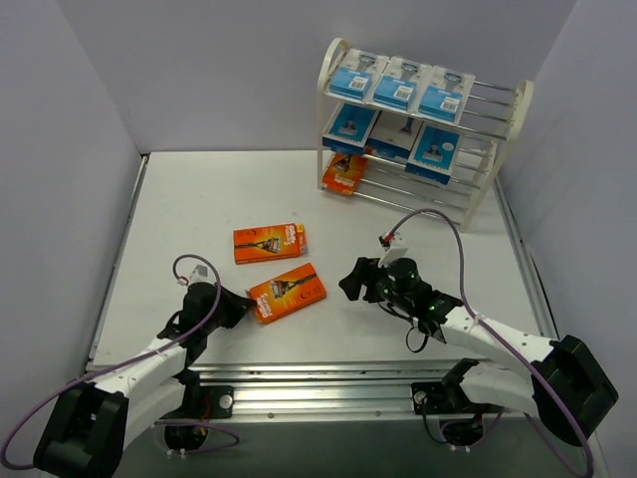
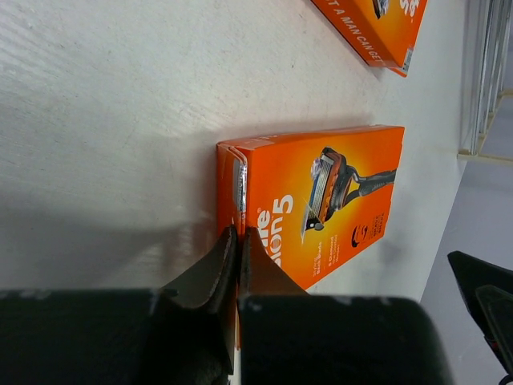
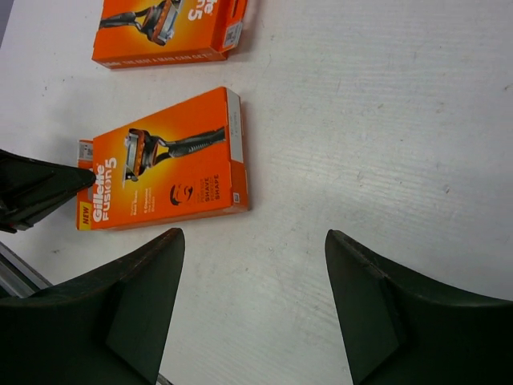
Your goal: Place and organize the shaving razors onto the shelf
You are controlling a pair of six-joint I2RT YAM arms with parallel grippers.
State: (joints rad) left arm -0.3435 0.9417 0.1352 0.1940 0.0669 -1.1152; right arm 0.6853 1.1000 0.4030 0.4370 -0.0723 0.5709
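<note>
Plainly the left gripper (image 2: 239, 261) is pinched shut on the near end of the nearer box (image 2: 321, 200), which lies flat on the table (image 1: 199, 199), long axis pointing roughly toward the shelf (image 1: 325, 119) well away, while the right gripper (image 3: 252, 241) hangs beside it, jaws apart, empty

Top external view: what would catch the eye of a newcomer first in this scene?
The cream shelf at the far right stands out, with blue razor packs on its two upper tiers and one orange box on the lowest. On the table, the farther orange box lies free. The left gripper is closed on the end of the nearer orange box, and the right gripper hangs open to its right.
</note>
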